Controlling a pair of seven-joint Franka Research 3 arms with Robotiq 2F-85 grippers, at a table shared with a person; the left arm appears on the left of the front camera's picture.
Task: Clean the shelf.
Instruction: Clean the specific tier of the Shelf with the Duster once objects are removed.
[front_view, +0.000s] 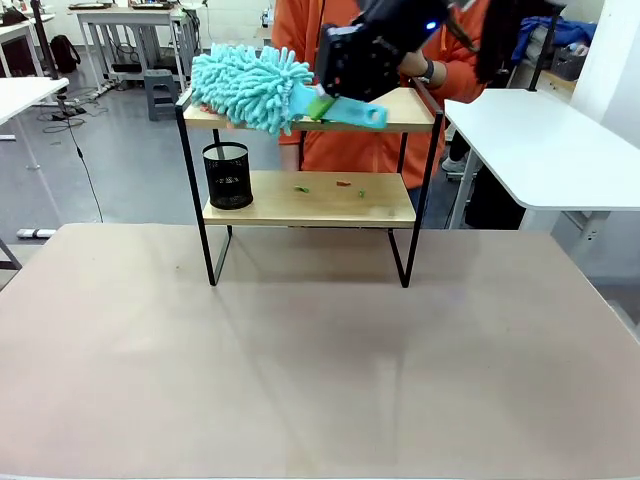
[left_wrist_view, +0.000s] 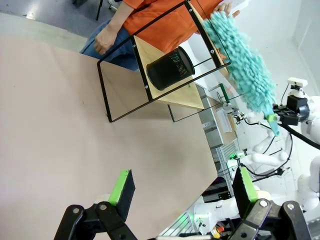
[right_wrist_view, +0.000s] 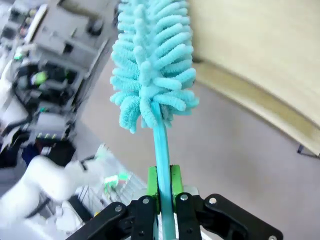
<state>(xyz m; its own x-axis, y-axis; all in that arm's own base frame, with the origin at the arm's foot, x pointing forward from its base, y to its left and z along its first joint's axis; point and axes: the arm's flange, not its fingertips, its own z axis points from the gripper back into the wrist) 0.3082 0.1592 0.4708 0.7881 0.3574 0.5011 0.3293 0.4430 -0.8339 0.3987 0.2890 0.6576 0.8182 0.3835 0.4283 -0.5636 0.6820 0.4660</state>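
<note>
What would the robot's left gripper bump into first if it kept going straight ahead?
Probably the shelf, around its lower board and the black cup. The left gripper is open and seems to aim nearly level at the shelf. Depth is hard to judge here.

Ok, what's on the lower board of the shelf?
On the lower board, a black mesh cup stands at the left end and small green and orange scraps lie near the middle. The cup's inside is hidden.
</note>
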